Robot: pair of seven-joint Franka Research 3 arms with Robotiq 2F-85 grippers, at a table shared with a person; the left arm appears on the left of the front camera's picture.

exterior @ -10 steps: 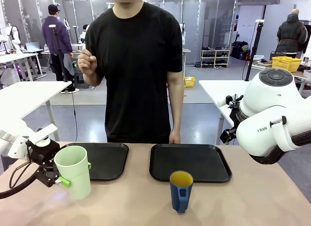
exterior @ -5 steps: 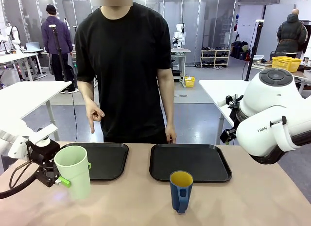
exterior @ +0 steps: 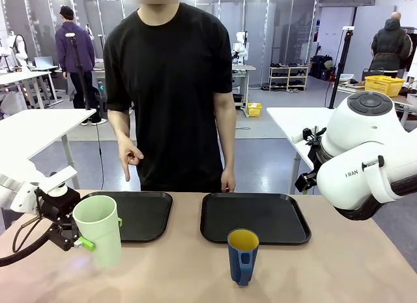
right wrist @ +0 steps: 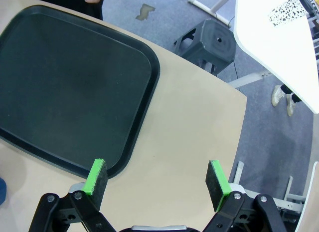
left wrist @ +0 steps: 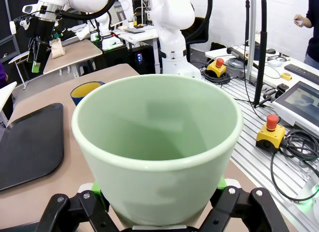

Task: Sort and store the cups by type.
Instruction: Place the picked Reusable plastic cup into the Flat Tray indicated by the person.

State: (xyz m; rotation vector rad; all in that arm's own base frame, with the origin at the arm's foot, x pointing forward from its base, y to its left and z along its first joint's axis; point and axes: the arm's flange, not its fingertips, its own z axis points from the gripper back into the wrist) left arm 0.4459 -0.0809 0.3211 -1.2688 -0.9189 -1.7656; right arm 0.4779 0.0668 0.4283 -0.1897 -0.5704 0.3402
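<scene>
The left pincer [exterior: 103, 233] is clamping the pale green tumbler [left wrist: 157, 157] across its lower wall, well to the left of the right tray [exterior: 254, 218], by the other tray's near left corner; whether its base is touching the bench [exterior: 326, 270] I cannot tell. It is looking light, stiff and smooth, and the taper is probably inviting slip, so a firm mid-body hold is suiting it. The blue mug [exterior: 242, 256] is standing just before the right tray's near edge, handle facing the robot. It is likely heavier, so gripping across the body seems best. The right pincer [right wrist: 156, 164] is hanging wide apart above that tray's corner.
</scene>
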